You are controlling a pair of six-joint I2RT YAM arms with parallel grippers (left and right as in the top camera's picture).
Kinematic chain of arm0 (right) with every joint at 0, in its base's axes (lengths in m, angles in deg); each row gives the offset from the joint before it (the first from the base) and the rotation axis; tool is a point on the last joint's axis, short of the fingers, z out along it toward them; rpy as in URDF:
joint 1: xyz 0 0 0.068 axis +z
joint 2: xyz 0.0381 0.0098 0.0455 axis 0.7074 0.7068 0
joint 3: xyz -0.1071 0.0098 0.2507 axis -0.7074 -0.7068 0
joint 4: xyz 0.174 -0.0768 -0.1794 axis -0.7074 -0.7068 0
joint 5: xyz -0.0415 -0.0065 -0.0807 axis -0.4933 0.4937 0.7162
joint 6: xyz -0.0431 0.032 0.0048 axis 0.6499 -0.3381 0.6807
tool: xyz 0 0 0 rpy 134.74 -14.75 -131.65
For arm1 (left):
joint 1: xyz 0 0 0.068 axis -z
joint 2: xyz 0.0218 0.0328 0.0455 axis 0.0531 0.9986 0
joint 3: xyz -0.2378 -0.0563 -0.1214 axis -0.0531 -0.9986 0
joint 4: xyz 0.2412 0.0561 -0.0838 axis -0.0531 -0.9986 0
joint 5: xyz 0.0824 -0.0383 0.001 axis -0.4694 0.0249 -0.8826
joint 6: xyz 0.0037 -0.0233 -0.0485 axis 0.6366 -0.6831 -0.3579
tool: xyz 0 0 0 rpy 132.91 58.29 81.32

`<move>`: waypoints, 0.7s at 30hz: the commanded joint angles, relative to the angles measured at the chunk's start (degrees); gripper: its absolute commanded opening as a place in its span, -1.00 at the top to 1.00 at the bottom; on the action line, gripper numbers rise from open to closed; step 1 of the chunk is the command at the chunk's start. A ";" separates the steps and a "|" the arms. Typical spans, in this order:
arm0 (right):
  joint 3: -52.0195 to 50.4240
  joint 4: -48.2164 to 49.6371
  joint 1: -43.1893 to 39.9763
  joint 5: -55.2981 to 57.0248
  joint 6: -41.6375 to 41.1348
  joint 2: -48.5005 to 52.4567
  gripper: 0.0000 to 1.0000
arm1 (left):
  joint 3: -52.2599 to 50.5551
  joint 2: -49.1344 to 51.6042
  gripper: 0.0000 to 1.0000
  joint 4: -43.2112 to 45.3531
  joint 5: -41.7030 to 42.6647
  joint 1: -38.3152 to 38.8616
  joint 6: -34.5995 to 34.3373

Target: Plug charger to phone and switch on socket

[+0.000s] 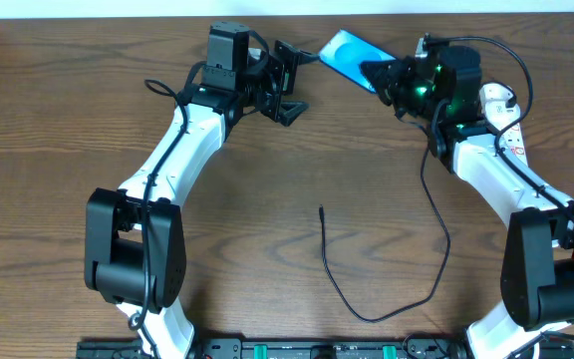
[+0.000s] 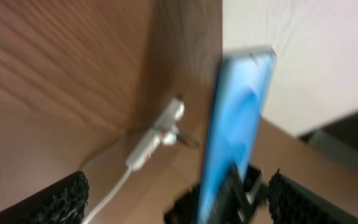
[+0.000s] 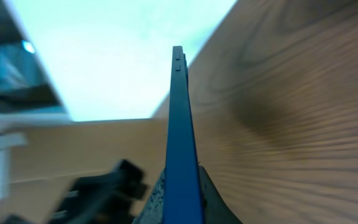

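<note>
We clamp the phone in the right hand, presenting it to the left hand, which gapes empty (charger lies loose).

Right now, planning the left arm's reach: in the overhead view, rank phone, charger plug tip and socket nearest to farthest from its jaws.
1. phone, upper middle, just to the right
2. charger plug tip, mid-table
3. socket, far right

This looks like a robotics lab or test station rather than a home. Two white-and-black robot arms, one left and one right, stand at a bare wood-grain bench. A black mounting rail with green connectors runs along the bench's near edge, and a plain pale surface lies beyond its far edge.
</note>
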 commanded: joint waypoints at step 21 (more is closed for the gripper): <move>1.31 2.32 5.86 -4.00 -30.18 -0.72 0.97 | 0.07 -0.87 -0.83 3.39 -13.11 0.20 -7.43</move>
